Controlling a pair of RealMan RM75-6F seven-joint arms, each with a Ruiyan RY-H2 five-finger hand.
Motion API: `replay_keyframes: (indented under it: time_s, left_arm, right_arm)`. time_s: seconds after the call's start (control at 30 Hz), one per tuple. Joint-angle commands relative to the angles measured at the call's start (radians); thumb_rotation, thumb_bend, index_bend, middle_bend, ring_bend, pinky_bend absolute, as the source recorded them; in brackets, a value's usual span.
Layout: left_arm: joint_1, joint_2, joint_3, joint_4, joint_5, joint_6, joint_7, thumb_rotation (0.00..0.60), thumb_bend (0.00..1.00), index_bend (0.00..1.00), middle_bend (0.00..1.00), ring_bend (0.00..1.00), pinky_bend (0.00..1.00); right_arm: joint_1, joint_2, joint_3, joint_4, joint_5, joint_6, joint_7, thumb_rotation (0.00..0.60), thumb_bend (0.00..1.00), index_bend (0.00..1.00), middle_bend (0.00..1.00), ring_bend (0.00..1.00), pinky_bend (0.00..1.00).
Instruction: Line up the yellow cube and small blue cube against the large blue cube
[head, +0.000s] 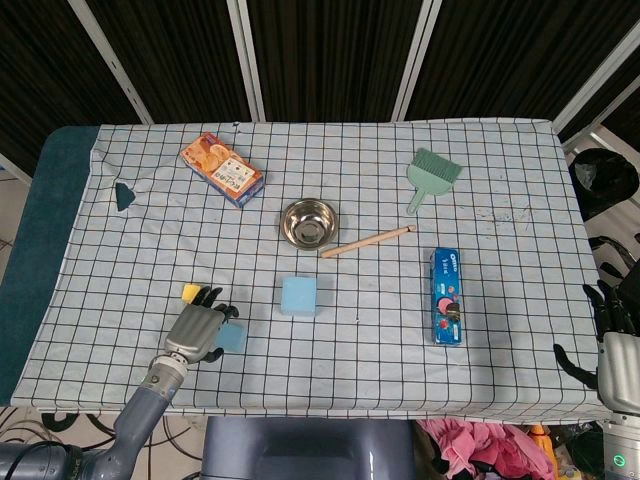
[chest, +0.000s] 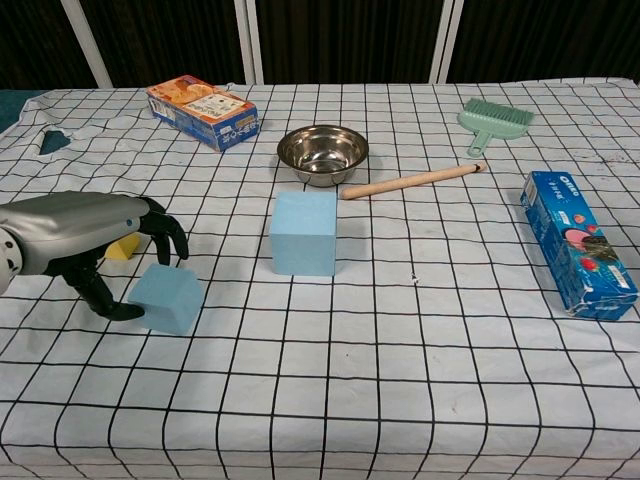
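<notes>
- Chest view shows the left hand (chest: 95, 240) low over the checked tablecloth (chest: 400, 350), its dark fingers (chest: 168, 232) curled around the small light-blue foam cube (chest: 168, 298), with the thumb at the cube's left face and the other fingers arched over its top.
- Whether the fingers press the small cube firmly or only cage it is not clear, but thumb and fingers sit on opposite sides of it.
- Just behind the hand, a small yellow cube (chest: 124, 247) lies on the cloth, partly hidden by the fingers.
- To the right of both, well apart, the large light-blue foam cube (chest: 304, 232) stands square on the cloth near the table's middle.
- Behind the large cube sits a round steel bowl (chest: 322, 152), with a wooden stick (chest: 412, 182) lying slantwise just beside it.
- Further off are an orange snack box (chest: 203, 111), a green hand brush (chest: 494, 120) and a blue biscuit box (chest: 580, 243).
- Head view shows the right hand (head: 615, 335) off the table's right edge, fingers spread and holding nothing.
</notes>
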Motion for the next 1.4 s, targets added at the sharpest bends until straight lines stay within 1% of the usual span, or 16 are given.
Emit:
replay_keyframes:
  time_s: [0.03, 0.27, 0.6, 0.8, 0.97, 1.07, 1.23, 1.33, 1.4]
  left_arm:
    - [-0.003, 0.001, 0.001, -0.001, -0.003, -0.006, 0.0, 0.6, 0.26, 0.29, 0.34, 0.0, 0.0]
    - [-0.006, 0.001, 0.005, 0.0, -0.002, -0.013, -0.003, 0.6, 0.26, 0.3, 0.34, 0.0, 0.0]
    - [-0.008, 0.008, 0.001, 0.006, -0.009, -0.008, -0.006, 0.6, 0.26, 0.33, 0.34, 0.0, 0.0]
    - [-0.017, 0.012, 0.002, 0.008, -0.006, -0.03, -0.012, 0.6, 0.28, 0.35, 0.35, 0.0, 0.0]
    - [-0.025, 0.003, -0.002, 0.025, 0.008, -0.042, -0.024, 0.6, 0.29, 0.37, 0.38, 0.0, 0.0]
    - [-0.029, -0.003, 0.001, 0.034, 0.009, -0.048, -0.022, 0.6, 0.29, 0.4, 0.41, 0.0, 0.0]
    - [-0.031, -0.008, 0.002, 0.047, 0.001, -0.039, -0.009, 0.6, 0.34, 0.45, 0.48, 0.02, 0.0]
    - [-0.03, -0.007, -0.005, 0.048, -0.003, -0.025, -0.006, 0.6, 0.34, 0.45, 0.49, 0.02, 0.0]
    - [-0.033, 0.008, -0.022, 0.037, -0.009, -0.019, -0.012, 0.6, 0.34, 0.45, 0.49, 0.02, 0.0]
  right_arm:
    - [0.001, -0.001, 0.0, 0.001, 0.002, -0.002, -0.001, 0.6, 0.19, 0.1, 0.05, 0.19, 0.12]
    - [0.003, -0.003, -0.002, 0.002, -0.002, -0.004, -0.002, 0.6, 0.19, 0.1, 0.05, 0.19, 0.12]
    - [0.009, -0.009, 0.002, 0.005, 0.007, -0.012, -0.006, 0.6, 0.19, 0.1, 0.05, 0.19, 0.12]
    - [0.012, -0.014, 0.001, 0.002, 0.009, -0.016, -0.018, 0.6, 0.19, 0.1, 0.05, 0.19, 0.12]
    - [0.014, -0.015, 0.002, 0.002, 0.013, -0.018, -0.019, 0.6, 0.19, 0.1, 0.05, 0.19, 0.12]
    - [0.014, -0.014, 0.004, 0.002, 0.015, -0.017, -0.017, 0.6, 0.19, 0.1, 0.05, 0.19, 0.12]
    - [0.015, -0.013, 0.004, 0.002, 0.015, -0.019, -0.014, 0.6, 0.19, 0.1, 0.05, 0.19, 0.12]
    - [0.015, -0.012, 0.004, 0.001, 0.014, -0.018, -0.013, 0.6, 0.19, 0.1, 0.05, 0.19, 0.12]
    - [0.015, -0.012, 0.004, 0.0, 0.015, -0.016, -0.012, 0.6, 0.19, 0.1, 0.05, 0.19, 0.12]
